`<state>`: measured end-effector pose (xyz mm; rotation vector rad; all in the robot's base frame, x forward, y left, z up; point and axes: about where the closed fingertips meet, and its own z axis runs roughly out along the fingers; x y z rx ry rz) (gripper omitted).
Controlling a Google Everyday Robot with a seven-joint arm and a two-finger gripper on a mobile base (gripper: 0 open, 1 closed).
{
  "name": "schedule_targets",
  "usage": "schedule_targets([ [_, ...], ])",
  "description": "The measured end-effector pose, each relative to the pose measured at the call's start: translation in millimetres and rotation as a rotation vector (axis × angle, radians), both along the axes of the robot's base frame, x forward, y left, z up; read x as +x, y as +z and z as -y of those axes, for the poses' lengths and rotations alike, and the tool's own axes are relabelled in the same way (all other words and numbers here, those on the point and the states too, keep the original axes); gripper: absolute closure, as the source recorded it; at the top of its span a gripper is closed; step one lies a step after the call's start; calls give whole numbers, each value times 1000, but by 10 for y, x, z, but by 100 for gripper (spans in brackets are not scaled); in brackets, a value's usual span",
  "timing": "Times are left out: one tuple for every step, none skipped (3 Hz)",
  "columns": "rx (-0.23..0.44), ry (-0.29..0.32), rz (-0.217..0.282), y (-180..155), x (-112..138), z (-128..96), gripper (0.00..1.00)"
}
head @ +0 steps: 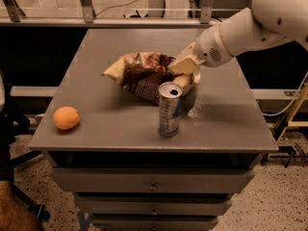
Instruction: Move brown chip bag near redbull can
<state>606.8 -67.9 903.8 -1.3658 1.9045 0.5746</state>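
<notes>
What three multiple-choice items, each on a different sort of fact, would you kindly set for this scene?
1. Where on the table is the orange fruit?
A) front left
B) back right
C) dead centre

2. How many cans stand there?
A) three
B) one
C) two

3. What is the gripper doing?
A) hovering over the fruit
B) hanging open at the table's back edge
C) shut on the right end of the brown chip bag, just behind the redbull can

Answers:
1. A: the fruit lies near the front left corner.
2. B: only the redbull can is there.
3. C: the gripper's fingers pinch the bag's end.
</notes>
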Motion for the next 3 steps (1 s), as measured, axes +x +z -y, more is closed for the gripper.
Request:
schedule_targets([
  [4, -24, 4, -66, 11, 203, 100],
  [-11, -42, 23, -11, -28, 342, 100],
  [-32, -56, 48, 93, -70, 437, 100],
])
